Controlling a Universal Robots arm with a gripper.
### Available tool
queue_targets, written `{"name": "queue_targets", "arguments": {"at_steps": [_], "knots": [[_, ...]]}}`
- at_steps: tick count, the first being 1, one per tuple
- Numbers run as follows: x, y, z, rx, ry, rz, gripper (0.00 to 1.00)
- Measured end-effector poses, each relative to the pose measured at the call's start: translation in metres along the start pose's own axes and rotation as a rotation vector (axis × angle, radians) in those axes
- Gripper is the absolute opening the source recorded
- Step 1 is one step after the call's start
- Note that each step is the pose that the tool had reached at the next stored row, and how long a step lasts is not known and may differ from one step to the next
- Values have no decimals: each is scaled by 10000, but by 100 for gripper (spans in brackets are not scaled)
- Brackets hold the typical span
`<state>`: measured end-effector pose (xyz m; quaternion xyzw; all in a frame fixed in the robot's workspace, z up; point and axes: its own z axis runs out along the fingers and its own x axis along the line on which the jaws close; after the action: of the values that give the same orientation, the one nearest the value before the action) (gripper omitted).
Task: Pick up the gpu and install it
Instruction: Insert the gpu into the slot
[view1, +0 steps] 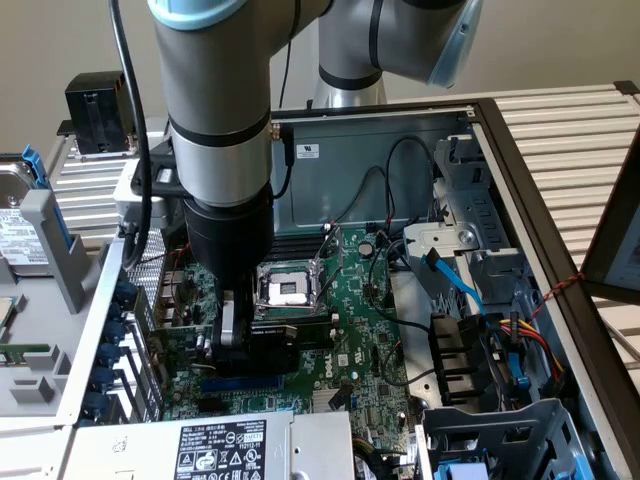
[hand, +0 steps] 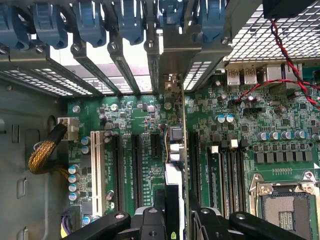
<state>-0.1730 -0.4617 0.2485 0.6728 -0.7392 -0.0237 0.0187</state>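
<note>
The gpu (view1: 290, 336) is a thin black card on a green board, held on edge low over the green motherboard (view1: 350, 350) inside the open computer case. My gripper (view1: 232, 345) is shut on it, just beside the CPU socket (view1: 285, 290). In the wrist view the gpu (hand: 173, 180) runs edge-on from between my black fingers (hand: 150, 222) towards the rear slot openings, alongside a long black expansion slot (hand: 192, 165). Its metal end bracket (hand: 172, 65) stands among the rear slot covers. Whether its lower edge sits in the slot is hidden.
Blue slot clips (hand: 90, 20) line the case's rear wall. A white slot (hand: 95, 170) and other black slots (hand: 135, 170) lie beside the card. Red and black wires (hand: 290, 55) cross near the ports. The power supply (view1: 210, 445) and drive cage (view1: 500, 430) border the board.
</note>
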Motion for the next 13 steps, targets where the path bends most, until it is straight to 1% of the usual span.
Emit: {"name": "queue_targets", "arguments": {"at_steps": [3,13], "knots": [[1,0,0,-15,1,0,27],[5,0,4,-102,9,1,27]]}}
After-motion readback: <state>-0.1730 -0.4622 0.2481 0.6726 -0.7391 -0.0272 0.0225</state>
